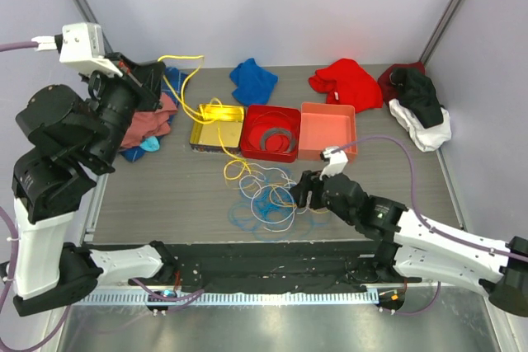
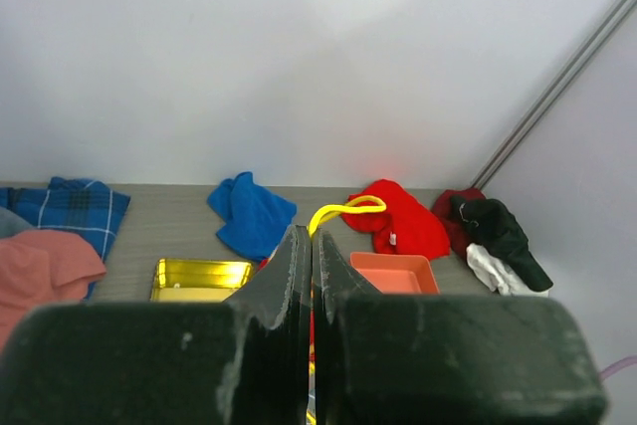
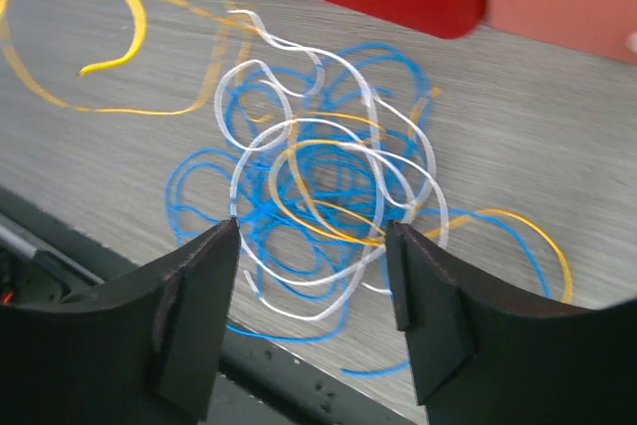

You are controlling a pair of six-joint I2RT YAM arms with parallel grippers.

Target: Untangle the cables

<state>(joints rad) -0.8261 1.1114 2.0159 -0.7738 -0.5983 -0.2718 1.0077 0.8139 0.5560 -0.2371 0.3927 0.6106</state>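
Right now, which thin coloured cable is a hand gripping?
The thin yellow cable, pinched in the shut left hand; blue cable and white cable lie loose under the open right hand.

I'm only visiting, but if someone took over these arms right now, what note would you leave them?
The left gripper is shut on the yellow cable, raised high at the left rear.
The right gripper is open and empty, low over the tangle.
Blue, white and orange strands lie knotted on the table near the front.
Done: one end of the yellow cable is lifted away.
Left: separate everything else.
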